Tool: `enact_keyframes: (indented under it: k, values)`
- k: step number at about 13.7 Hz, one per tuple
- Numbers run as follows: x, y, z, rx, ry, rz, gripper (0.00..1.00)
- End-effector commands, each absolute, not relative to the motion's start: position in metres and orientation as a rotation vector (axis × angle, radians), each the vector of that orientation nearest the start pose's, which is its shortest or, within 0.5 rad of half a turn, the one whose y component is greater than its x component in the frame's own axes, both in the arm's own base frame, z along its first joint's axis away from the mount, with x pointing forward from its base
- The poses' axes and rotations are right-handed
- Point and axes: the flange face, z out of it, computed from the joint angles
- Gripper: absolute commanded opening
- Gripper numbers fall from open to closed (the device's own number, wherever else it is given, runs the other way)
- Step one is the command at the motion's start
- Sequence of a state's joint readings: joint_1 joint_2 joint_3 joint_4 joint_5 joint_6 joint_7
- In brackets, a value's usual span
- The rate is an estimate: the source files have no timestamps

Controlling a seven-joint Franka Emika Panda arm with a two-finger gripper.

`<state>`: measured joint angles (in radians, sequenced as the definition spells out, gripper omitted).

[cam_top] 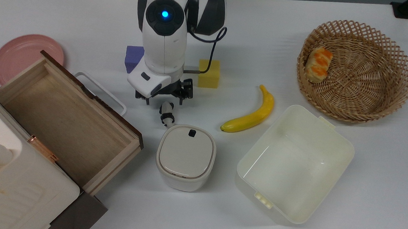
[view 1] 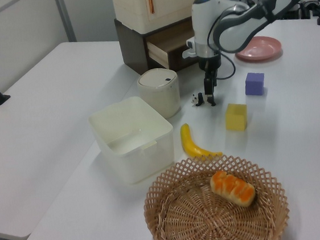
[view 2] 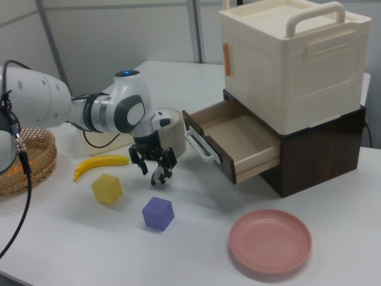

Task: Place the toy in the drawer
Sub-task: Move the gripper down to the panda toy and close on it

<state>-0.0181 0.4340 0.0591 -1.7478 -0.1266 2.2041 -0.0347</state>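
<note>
The gripper [cam_top: 164, 101] hangs just above the toy [cam_top: 167, 113], a tiny black-and-white panda lying on the white table [cam_top: 365, 176]. Its 2 fingers are spread apart and hold nothing. In the top view the toy lies between the gripper and the round white pot with a lid [cam_top: 186, 157], very close to the pot. The drawer [cam_top: 63, 122] is pulled out and has nothing in it, at the top view's left of the toy. The step now looks like going down to grab the toy. To do it well, the fingers should go straight down with 1 on each side of the panda, low near the table, and then squeeze softly. The toy is small and could slip out or roll. The fingers should also stay off the pot, which sits right beside it.
</note>
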Motion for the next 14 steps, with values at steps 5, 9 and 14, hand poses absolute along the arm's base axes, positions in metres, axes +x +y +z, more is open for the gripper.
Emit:
enact_keyframes:
  k: [5,9,14]
  values:
    - [0.671,0.024,0.32,-3.222,-0.245,-0.15,0.01]
    - [0.658,0.034,0.418,-3.21,-0.226,-0.284,0.0]
    - [0.648,0.042,0.561,-3.122,-0.176,-0.554,0.0]
